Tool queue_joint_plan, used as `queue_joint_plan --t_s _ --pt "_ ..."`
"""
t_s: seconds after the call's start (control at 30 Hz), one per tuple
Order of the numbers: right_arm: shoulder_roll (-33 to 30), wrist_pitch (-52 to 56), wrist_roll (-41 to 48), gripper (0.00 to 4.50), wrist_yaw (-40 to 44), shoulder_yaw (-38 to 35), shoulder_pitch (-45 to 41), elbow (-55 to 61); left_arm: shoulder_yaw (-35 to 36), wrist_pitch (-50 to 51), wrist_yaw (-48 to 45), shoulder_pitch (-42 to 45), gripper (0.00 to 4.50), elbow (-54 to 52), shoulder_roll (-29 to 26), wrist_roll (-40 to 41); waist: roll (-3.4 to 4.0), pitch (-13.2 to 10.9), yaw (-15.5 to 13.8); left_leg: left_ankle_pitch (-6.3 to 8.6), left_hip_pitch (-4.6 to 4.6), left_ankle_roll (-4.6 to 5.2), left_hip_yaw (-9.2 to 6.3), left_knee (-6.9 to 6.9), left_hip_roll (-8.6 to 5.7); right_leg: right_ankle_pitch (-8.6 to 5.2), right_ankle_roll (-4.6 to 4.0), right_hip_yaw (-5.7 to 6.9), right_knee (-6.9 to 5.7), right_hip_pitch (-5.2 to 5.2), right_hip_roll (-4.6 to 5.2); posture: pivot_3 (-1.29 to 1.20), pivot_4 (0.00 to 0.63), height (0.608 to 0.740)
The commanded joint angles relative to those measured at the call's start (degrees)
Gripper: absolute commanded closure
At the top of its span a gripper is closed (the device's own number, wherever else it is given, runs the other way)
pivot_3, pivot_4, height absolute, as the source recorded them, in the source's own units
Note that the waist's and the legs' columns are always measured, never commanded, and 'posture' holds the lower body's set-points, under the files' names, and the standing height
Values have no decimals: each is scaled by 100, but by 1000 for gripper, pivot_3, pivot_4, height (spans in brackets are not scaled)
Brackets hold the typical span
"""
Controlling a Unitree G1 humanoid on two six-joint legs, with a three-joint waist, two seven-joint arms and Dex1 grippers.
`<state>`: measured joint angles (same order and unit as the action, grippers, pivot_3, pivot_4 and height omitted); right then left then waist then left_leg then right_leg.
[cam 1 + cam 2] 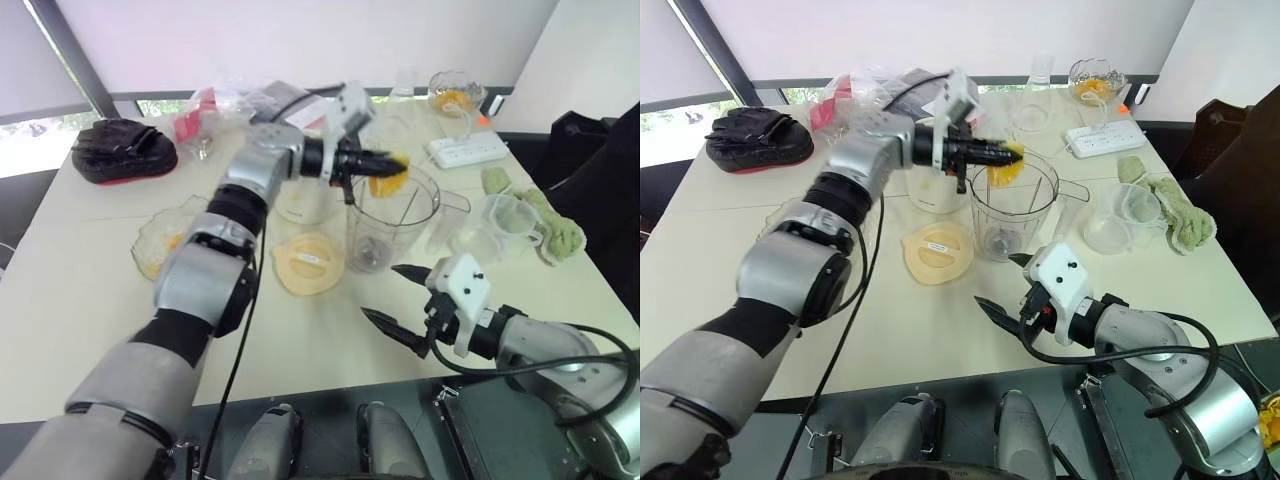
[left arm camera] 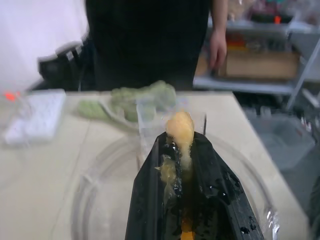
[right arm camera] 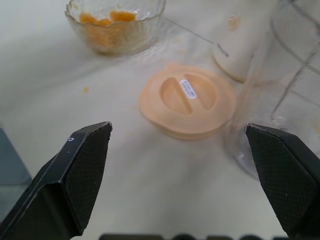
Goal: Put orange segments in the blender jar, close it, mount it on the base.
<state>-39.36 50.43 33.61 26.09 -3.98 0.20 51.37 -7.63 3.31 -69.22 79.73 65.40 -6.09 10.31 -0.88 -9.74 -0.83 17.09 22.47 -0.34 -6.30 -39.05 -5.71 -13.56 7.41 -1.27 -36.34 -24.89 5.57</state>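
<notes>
Over table [image 1: 90, 270], left claw [image 1: 386, 161] clenched on half-hidden orange segment [image 2: 180, 125]; right claw [image 1: 381, 291] spread.

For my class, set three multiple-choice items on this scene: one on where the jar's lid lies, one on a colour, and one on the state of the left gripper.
1. Where does the lid of the blender jar lie?
A. On the table, beside the jar
B. On top of the jar
C. In the right gripper

2. What colour is the crumpled cloth near the table's right edge?
A. Red
B. Green
C. Blue

3. What is the state of the left gripper?
A. Open and empty
B. Shut on the lid
C. Shut on an orange segment over the jar's mouth

Answers:
1 A: the lid lies flat on the table next to the jar, and the right gripper is open and empty.
2 B: the cloth is pale green.
3 C: the orange segment sticks out between its closed fingers, above the jar's rim.
</notes>
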Motion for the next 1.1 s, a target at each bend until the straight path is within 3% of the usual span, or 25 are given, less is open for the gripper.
queue_joint_plan --t_s 0.03,0.13,0.23,0.4,0.6,0.73,0.97,1.1 --pt "-21 2 95 0 -75 -206 17 265 109 -574 285 224 4344 266 178 -235 -1 0 6 1 1 2 1 -4 -1 1 1 -1 1 0 0 0 150 740" --pt "-39 35 144 0 -89 -243 16 281 115 -848 373 151 4344 413 282 -393 0 0 14 2 0 3 1 -4 -1 1 3 -2 2 1 0 0 150 740" --pt "-98 65 181 0 -66 -279 -10 262 168 -991 449 82 3546 460 344 -466 0 0 12 2 0 3 1 -4 0 1 3 -2 0 1 -1 0 150 740" --pt "-188 73 238 0 -35 -282 -31 229 300 -1122 547 40 976 405 348 -454 0 0 6 2 0 4 1 -5 0 2 3 -1 0 2 0 0 150 740" --pt "-408 114 318 0 143 -416 -20 141 697 -1054 574 156 976 111 282 -211 0 0 9 3 -1 5 1 -6 0 2 4 -1 0 3 0 0 150 740" --pt "-426 23 264 0 187 -545 357 70 1032 -391 269 -238 976 -1039 -239 199 0 0 27 3 -1 5 0 -5 0 2 4 -1 0 2 0 0 150 740" --pt "-87 -855 -616 0 -113 -414 1113 -206 1175 1346 445 -2404 976 -4210 -1794 514 11 6 147 3 -16 3 0 2 6 2 4 -12 -32 -5 -3 0 150 740" --pt "105 -1367 -999 0 -165 -477 1253 -454 1282 2147 662 -3426 976 -5598 -2313 776 6 4 72 1 -13 0 -4 -9 2 2 4 -14 -41 -5 0 0 150 740"
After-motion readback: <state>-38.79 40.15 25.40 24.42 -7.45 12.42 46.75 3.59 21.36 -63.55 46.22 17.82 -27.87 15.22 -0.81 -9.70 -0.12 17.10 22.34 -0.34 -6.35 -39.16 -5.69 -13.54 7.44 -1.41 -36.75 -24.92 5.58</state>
